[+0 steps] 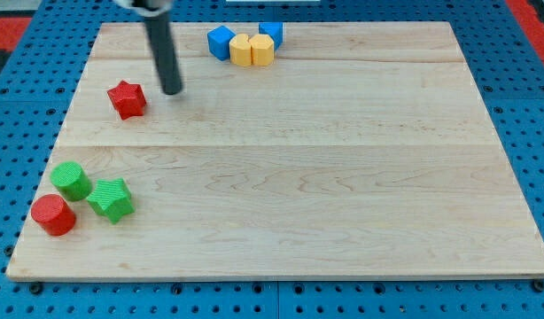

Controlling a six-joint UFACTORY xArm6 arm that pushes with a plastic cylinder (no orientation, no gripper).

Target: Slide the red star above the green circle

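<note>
The red star (127,98) lies on the wooden board near the view's upper left. The green circle (71,180), a short cylinder, sits at the lower left, well below the star. My tip (171,90) is moving over the board just to the right of the red star, a small gap apart from it. The rod rises from the tip toward the view's top.
A green star (111,198) lies right of the green circle and a red cylinder (53,214) below it. At the top, two blue blocks (221,42) (271,34) flank two yellow blocks (242,50) (262,50). The board's left edge (42,177) is close to the green circle.
</note>
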